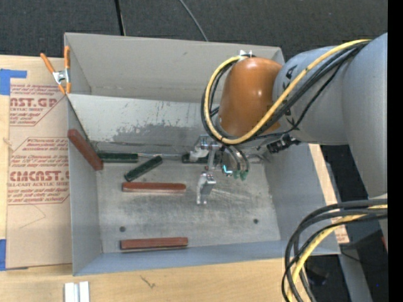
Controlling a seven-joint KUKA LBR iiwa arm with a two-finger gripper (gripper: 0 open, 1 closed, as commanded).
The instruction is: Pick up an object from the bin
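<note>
Down near the middle of the bin (pixel 157 61), the gripper (pixel 203 192) hangs over bare floor, just right of the middle brown bar (pixel 154 187). That bar lies flat and crosswise, with its right end closest to the tip. It's near but not touching, as far as I can make out. Honestly can't tell if the gripper is open or closed. From this angle it's just one shiny metal lump pointing down.

Room-wise, it's pretty good. The floor to the right of the gripper and toward the front is open, and there's a wide bare band between the middle bar and the front brown bar (pixel 154 243). The front one sits flat, close to the front wall and parallel to it. On the left, a leaning brown bar (pixel 85 150) is propped at a slant against the left wall. A dark green stick (pixel 116 158) and a tilted green stick (pixel 143 167) lie just behind the middle bar, well apart from the gripper.

The orange cover (pixel 249 96) and the looped cables (pixel 207 106) hide the back right corner and the back part of the right wall. There's a small green bit (pixel 241 173) under the wrist, and I can't say if that's robot or loose item.
</note>
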